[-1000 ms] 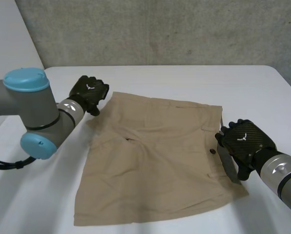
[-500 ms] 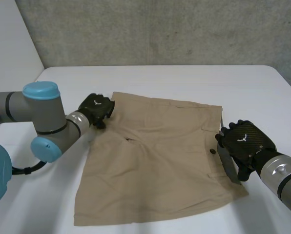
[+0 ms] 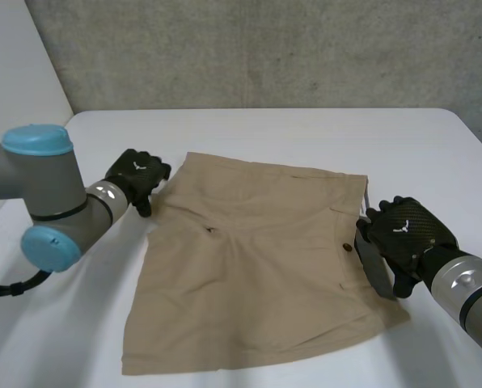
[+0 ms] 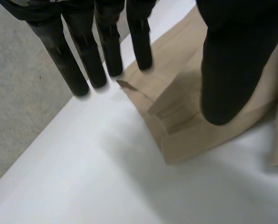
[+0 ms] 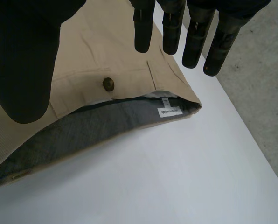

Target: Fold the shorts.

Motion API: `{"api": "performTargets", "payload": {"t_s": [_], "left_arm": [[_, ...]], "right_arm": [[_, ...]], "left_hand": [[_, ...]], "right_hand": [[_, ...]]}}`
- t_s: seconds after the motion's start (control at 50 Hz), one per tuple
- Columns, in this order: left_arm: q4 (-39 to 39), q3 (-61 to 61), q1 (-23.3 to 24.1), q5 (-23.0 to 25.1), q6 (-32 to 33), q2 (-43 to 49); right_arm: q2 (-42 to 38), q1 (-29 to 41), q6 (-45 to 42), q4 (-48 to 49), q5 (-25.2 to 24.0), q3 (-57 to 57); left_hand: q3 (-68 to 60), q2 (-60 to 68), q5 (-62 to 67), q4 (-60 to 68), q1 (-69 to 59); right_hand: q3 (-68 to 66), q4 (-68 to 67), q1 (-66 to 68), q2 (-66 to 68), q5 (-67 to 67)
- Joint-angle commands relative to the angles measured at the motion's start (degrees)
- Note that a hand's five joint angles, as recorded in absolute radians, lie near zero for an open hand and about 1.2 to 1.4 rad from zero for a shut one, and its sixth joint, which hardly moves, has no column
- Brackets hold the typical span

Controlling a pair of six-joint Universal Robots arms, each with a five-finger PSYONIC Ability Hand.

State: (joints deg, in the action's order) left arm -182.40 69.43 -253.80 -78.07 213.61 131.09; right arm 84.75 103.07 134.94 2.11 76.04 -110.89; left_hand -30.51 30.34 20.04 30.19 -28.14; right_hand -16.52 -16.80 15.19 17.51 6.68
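Tan shorts [image 3: 257, 267] lie spread flat on the white table [image 3: 306, 133]. My left hand [image 3: 136, 176] hovers at their far left corner, fingers straight and apart from the thumb. In the left wrist view a folded hem corner of the shorts [image 4: 176, 112] lies below that hand [image 4: 232, 70], ungripped. My right hand [image 3: 401, 236] rests open over the waistband at the right edge. In the right wrist view, that hand [image 5: 22, 56] hangs above the brown button [image 5: 108, 83] and the grey inner lining [image 5: 83, 130] of the shorts [image 5: 101, 51].
A grey concrete wall [image 3: 265, 48] stands behind the table. Bare white tabletop lies beyond the shorts on every side. A small white label [image 5: 170, 112] shows inside the waistband.
My left hand dipped onto the far left corner of the shorts, then drew back to the left and spread its fingers. The right hand and the shorts stay put.
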Motion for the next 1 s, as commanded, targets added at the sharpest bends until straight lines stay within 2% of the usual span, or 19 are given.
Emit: {"api": "performTargets", "payload": {"t_s": [0.02,0.08,0.14,0.18,0.22,0.26,0.34,0.42,0.48,0.5,0.56,0.74,0.94,1.0], "left_arm": [[-0.1,9.9,1.2,0.5,-0.6,-11.4],[0.0,13.3,1.7,0.2,-0.9,-15.2],[0.0,17.8,2.6,0.1,-1.0,-18.1],[0.0,20.5,3.0,0.1,-1.0,-19.9],[0.0,24.9,3.4,0.1,-1.5,-23.4],[0.0,27.8,3.5,0.1,-2.4,-25.4],[0.1,34.5,3.8,0.0,-7.3,-29.3],[0.9,40.8,5.0,-0.1,-15.5,-34.1],[1.8,43.4,5.2,-0.1,-19.3,-36.2],[2.5,44.5,5.2,-0.1,-21.0,-37.6],[4.2,47.0,5.3,0.1,-23.7,-40.4],[4.9,51.9,7.1,-0.3,-24.7,-45.2],[3.4,56.1,7.0,-0.2,-24.7,-44.2],[2.1,57.3,7.0,-0.2,-24.7,-43.1]], "right_arm": [[2.0,-0.6,0.3,-1.9,-0.3,0.4],[2.7,-1.5,0.4,-5.3,-2.1,0.4],[2.7,-3.3,0.5,-10.5,-6.5,-0.1],[2.5,-4.9,0.7,-13.8,-11.2,-1.4],[2.5,-5.3,0.7,-14.2,-12.1,-1.9],[2.5,-7.3,0.7,-14.0,-15.1,-3.9],[2.4,-9.6,0.8,-13.4,-17.3,-5.9],[1.3,-10.3,0.8,-11.5,-17.8,-7.3],[0.1,-10.4,0.8,-9.3,-17.7,-7.8],[-0.6,-10.6,0.8,-7.7,-17.7,-8.0],[-2.2,-10.9,0.7,-5.0,-17.2,-8.1],[-4.7,-10.6,0.6,-4.1,-17.1,-7.7],[-4.8,-10.3,0.7,-4.1,-17.1,-7.7],[-4.8,-10.3,0.7,-4.0,-17.1,-7.9]], "left_hand": [[16.9,-16.8,-16.5,-16.6,14.6],[15.9,-15.8,-15.5,-15.6,13.6],[15.6,-15.4,-15.1,-15.3,13.2],[14.7,-14.6,-14.3,-14.4,12.4],[14.2,-14.1,-13.8,-13.9,11.9],[13.1,-12.9,-12.6,-12.7,10.7],[8.9,-8.7,-8.4,-8.5,6.5],[4.8,-4.7,-4.4,-4.5,2.5],[4.0,-3.8,-3.5,-3.7,1.6],[3.8,-3.6,-3.3,-3.5,1.4],[3.8,-3.6,-3.3,-3.5,1.4],[3.8,-3.6,-3.3,-3.5,1.4],[3.8,-3.6,-3.3,-3.5,1.4],[4.0,-3.8,-3.5,-3.7,1.6]], "right_hand": [[-0.8,-0.5,2.1,-0.2,0.6],[-1.5,-1.2,2.8,0.5,1.3],[-3.6,-3.4,5.0,2.7,3.5],[-6.8,-6.6,8.2,5.8,6.7],[-6.9,-6.6,8.2,5.9,6.7],[-8.5,-8.2,9.9,7.5,8.4],[-10.9,-10.6,12.2,9.9,10.7],[-17.8,-17.5,19.1,16.8,17.6],[-25.8,-25.5,27.2,24.8,25.7],[-33.0,-32.7,34.3,32.0,32.9],[-39.6,-39.4,41.0,38.7,39.5],[-36.8,-36.5,38.1,35.8,36.7],[-33.8,-33.5,35.1,32.8,33.6],[-37.3,-37.0,38.6,36.3,37.1]]}}
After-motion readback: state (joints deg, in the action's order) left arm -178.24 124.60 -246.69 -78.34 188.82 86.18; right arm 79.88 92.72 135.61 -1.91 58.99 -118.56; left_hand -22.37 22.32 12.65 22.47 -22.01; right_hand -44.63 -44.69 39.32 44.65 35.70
